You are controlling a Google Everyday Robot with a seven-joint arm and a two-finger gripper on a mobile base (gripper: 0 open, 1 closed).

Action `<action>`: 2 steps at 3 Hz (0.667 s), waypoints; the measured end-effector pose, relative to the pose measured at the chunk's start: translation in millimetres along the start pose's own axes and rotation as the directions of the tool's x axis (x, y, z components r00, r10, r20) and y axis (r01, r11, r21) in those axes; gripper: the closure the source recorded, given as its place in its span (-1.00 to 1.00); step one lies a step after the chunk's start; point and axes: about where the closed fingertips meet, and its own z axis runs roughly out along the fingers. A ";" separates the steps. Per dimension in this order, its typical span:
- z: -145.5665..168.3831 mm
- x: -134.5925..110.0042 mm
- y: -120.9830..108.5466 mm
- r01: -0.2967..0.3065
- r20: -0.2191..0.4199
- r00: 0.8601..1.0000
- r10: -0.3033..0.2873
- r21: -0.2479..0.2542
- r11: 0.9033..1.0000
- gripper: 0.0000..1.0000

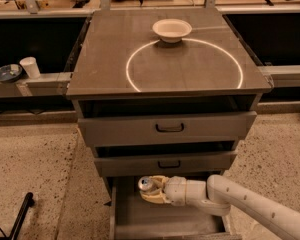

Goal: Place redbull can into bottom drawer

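Camera view: gripper [153,191] clamped on redbull can [145,183], above the open bottom drawer [155,220]. Grey cabinet top [110,59] carries white bowl [172,30]. Speckled floor [35,174] around.
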 end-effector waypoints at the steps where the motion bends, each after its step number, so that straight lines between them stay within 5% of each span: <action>1: 9.3 46.9 -15.2 -0.048 0.001 0.999 0.048 0.023 0.999 1.00; 2: 12.4 57.0 -19.1 -0.059 0.006 0.998 0.059 0.026 0.998 1.00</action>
